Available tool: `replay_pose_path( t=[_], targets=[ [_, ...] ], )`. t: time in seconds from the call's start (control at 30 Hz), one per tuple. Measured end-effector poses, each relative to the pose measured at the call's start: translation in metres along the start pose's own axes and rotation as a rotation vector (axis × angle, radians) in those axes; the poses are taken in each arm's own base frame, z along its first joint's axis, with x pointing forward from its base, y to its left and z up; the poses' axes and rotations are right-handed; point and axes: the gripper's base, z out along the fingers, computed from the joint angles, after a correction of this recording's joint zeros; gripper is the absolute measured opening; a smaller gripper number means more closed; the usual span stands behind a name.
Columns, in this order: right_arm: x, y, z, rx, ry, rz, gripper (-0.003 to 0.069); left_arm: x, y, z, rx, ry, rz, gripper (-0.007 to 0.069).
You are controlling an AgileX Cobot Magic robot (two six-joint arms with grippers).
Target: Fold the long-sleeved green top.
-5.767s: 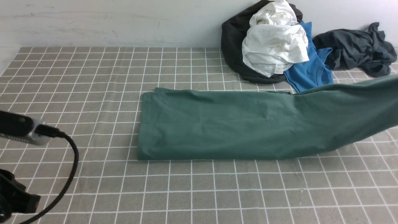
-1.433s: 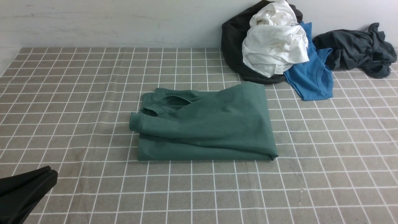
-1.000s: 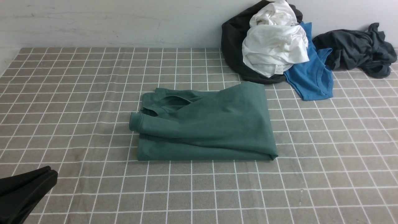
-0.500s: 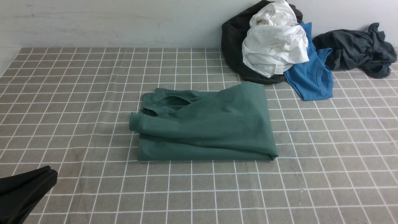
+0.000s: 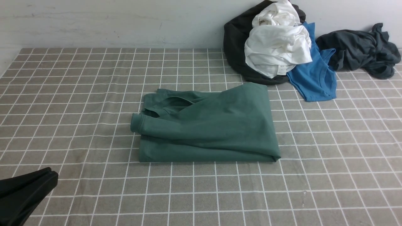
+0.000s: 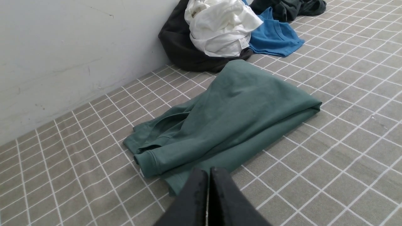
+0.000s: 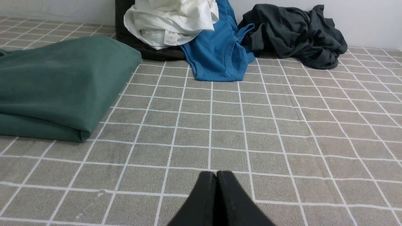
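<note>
The green long-sleeved top (image 5: pixel 210 125) lies folded in a compact rectangle on the checked cloth at the table's middle, a ribbed cuff (image 5: pixel 137 122) sticking out at its left edge. It also shows in the left wrist view (image 6: pixel 232 116) and the right wrist view (image 7: pixel 59 81). My left gripper (image 5: pixel 51 175) is shut and empty at the near left, away from the top; it shows shut in its wrist view (image 6: pixel 209 172). My right gripper (image 7: pixel 216 175) is shut and empty over bare cloth to the right of the top; it is outside the front view.
A pile at the back right against the wall holds a white garment (image 5: pixel 276 47), a black one (image 5: pixel 235 40) and a bright blue T-shirt (image 5: pixel 314 75). A dark charcoal-grey garment (image 5: pixel 361 50) lies at the far right. The checked cloth (image 5: pixel 78 94) covers the table.
The top's right half, lifted and stretched to the right 5.8 s ago, now lies folded over its left half. Over the last second nothing has moved.
</note>
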Motion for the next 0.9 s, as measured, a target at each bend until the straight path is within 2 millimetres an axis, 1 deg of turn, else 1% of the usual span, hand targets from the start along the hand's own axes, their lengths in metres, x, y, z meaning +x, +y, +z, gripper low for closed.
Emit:
replay_pose_path(
  t=[0.17, 0.3, 0.43, 0.47, 0.57, 0.6, 0.67, 0.73, 0.77, 0.83, 0.87, 0.9],
  targets=[
    [0.0, 0.0, 0.0, 0.0, 0.0, 0.002, -0.0014, 0.0, 0.0, 0.0, 0.0, 0.0, 0.0, -0.0007],
    [0.0, 0.0, 0.0, 0.0, 0.0, 0.002, -0.0014, 0.005, -0.002, -0.002, -0.007, -0.017, -0.007, -0.0007],
    [0.0, 0.0, 0.0, 0.0, 0.0, 0.002, -0.0014, 0.024, -0.011, -0.004, 0.015, -0.032, -0.04, -0.0007],
    [0.0, 0.0, 0.0, 0.0, 0.001, 0.002, -0.0014, 0.033, -0.015, -0.004, 0.022, -0.041, -0.054, -0.0007],
    [0.0, 0.0, 0.0, 0.0, 0.001, 0.003, -0.0014, 0.046, -0.016, -0.006, -0.016, -0.065, -0.05, -0.0007],
    [0.0, 0.0, 0.0, 0.0, 0.001, 0.003, -0.0014, 0.051, -0.013, -0.007, -0.077, -0.107, -0.049, -0.0007],
    [0.0, 0.0, 0.0, 0.0, 0.002, 0.004, -0.0014, 0.055, -0.011, -0.007, -0.114, -0.13, -0.05, -0.0007],
    [0.0, 0.0, 0.0, 0.0, 0.002, 0.004, -0.0014, 0.066, -0.002, -0.006, -0.245, -0.193, -0.061, -0.0007],
    [0.0, 0.0, 0.0, 0.0, 0.002, 0.004, -0.0014, 0.069, -0.002, -0.006, -0.255, -0.192, -0.058, -0.0007],
    [0.0, 0.0, 0.0, 0.0, 0.002, 0.004, -0.0014, 0.079, 0.004, -0.005, -0.337, -0.206, -0.057, -0.0007],
    [0.0, 0.0, 0.0, 0.0, 0.002, 0.004, -0.0014, 0.092, 0.009, -0.001, -0.402, -0.174, -0.02, -0.0007],
    [0.0, 0.0, 0.0, 0.0, 0.002, 0.004, -0.0014, 0.1, 0.011, 0.001, -0.445, -0.156, -0.004, -0.0007]
  ],
)
